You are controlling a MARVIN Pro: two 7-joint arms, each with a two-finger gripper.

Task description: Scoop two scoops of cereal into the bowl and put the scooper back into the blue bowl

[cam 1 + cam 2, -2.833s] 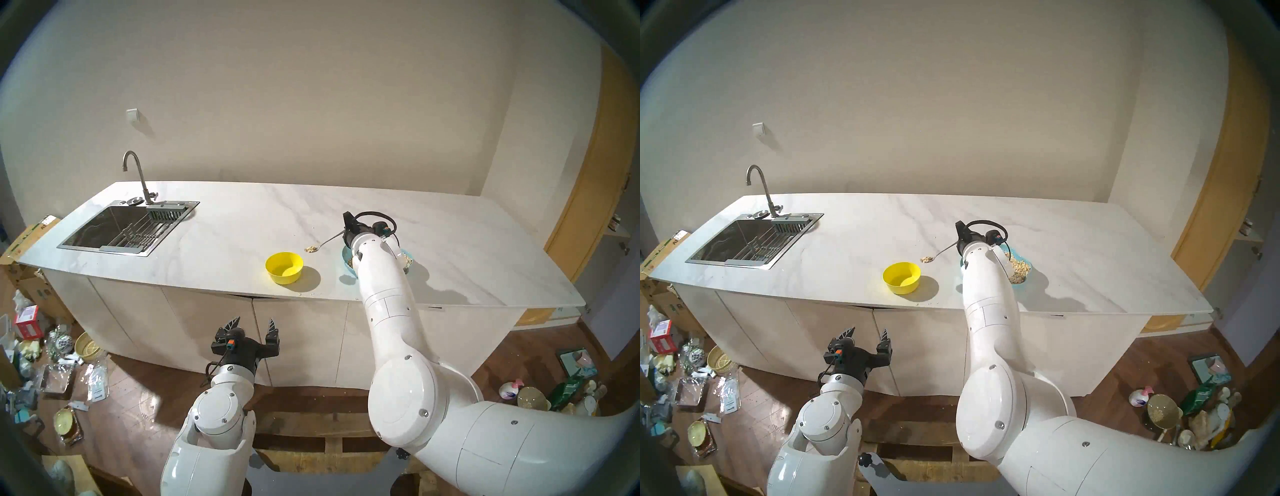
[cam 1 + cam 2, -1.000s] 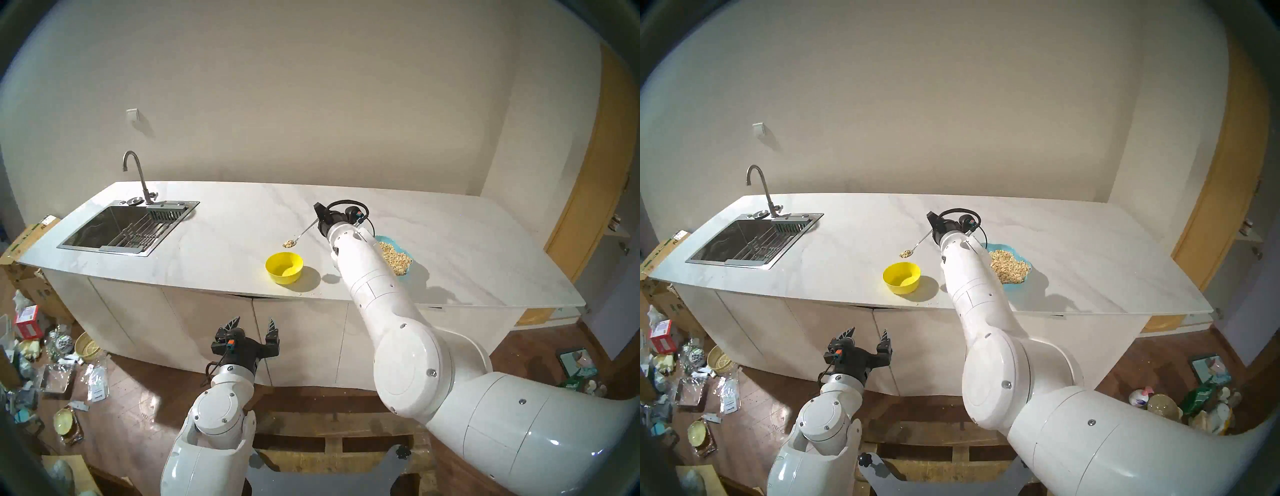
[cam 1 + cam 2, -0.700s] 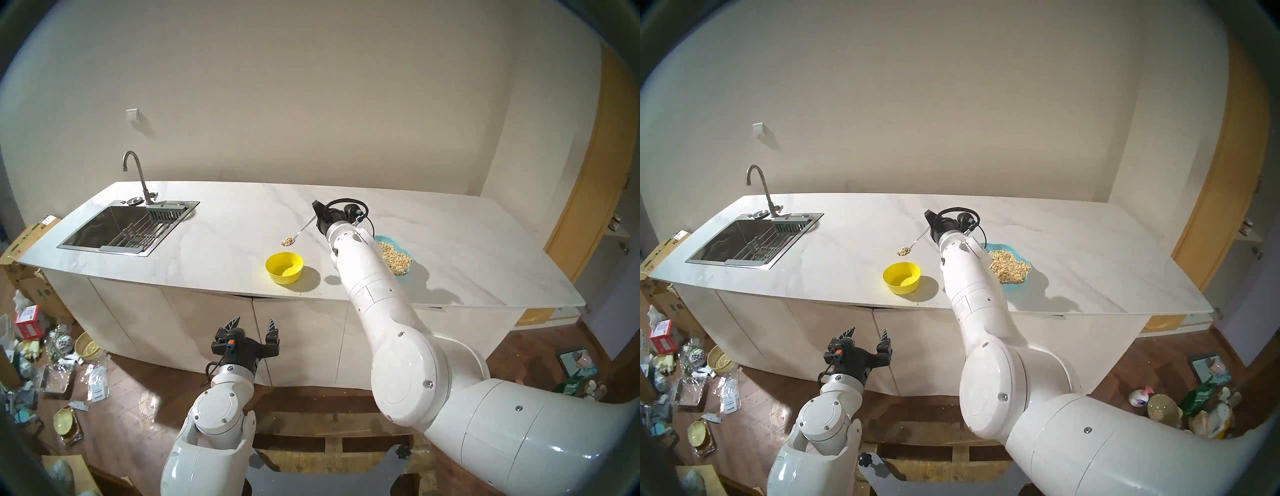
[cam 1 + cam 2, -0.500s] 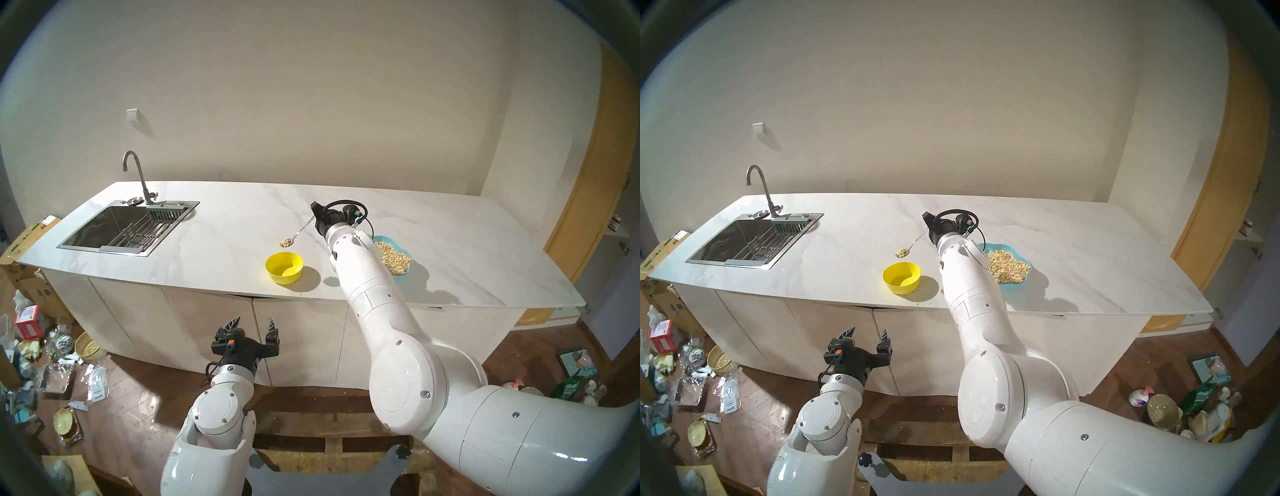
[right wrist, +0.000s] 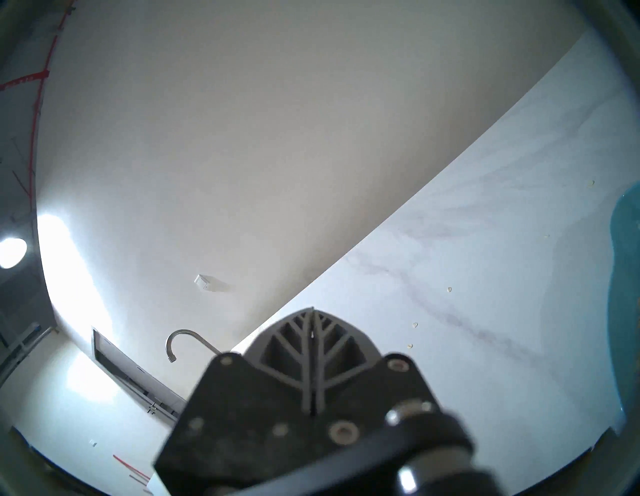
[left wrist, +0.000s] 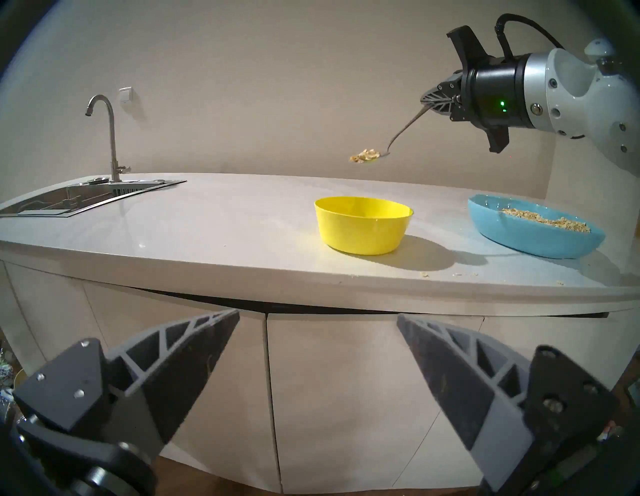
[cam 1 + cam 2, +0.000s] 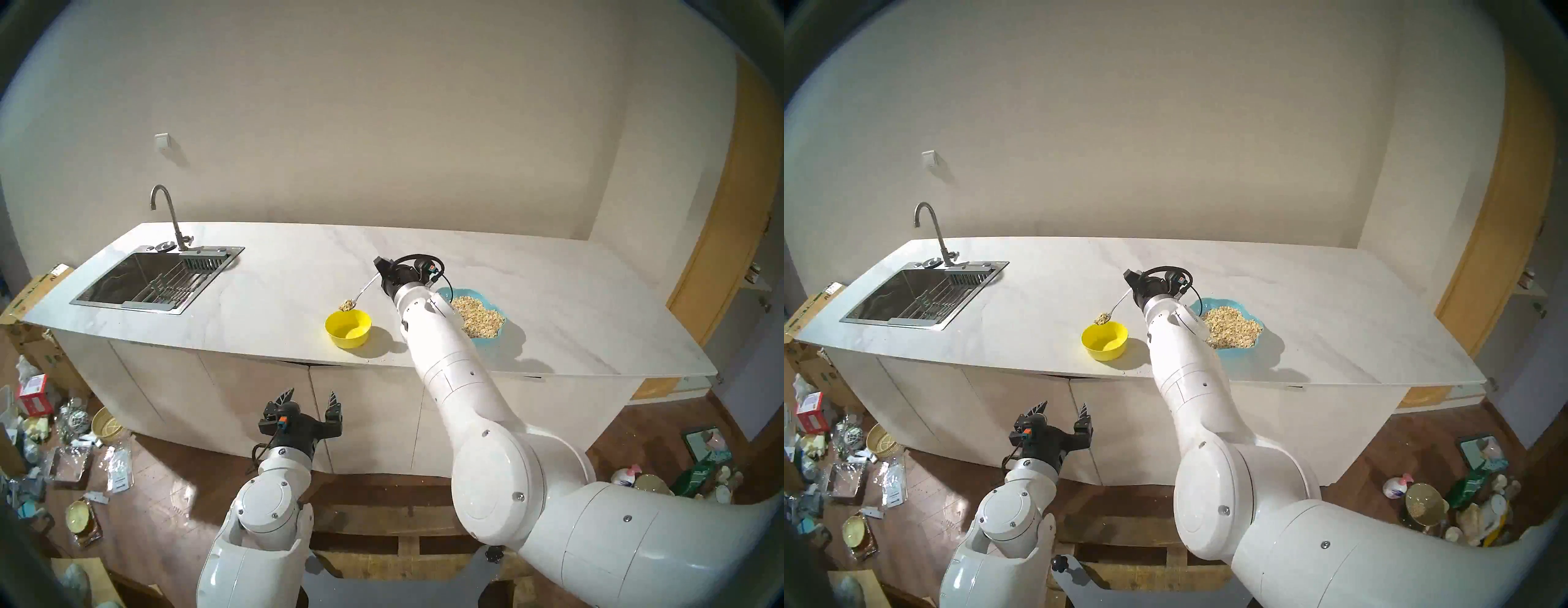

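Note:
My right gripper is shut on the handle of the silver spoon; it also shows in the left wrist view. The spoon head carries a small heap of cereal and hangs well above the yellow bowl, over its far rim. The yellow bowl looks empty inside. The teal wavy-rimmed bowl stands to its right, holding a heap of cereal. My left gripper is open and empty, low in front of the cabinet doors. In the right wrist view the fingers are pressed together and the spoon is hidden.
A steel sink with a faucet sits at the counter's left end. A few loose flakes lie near the counter's front edge. Clutter covers the floor at both sides.
My right arm has carried the loaded spoon left from the teal bowl to above the yellow bowl's far rim, uncovering more of the teal bowl. The left arm has not moved.

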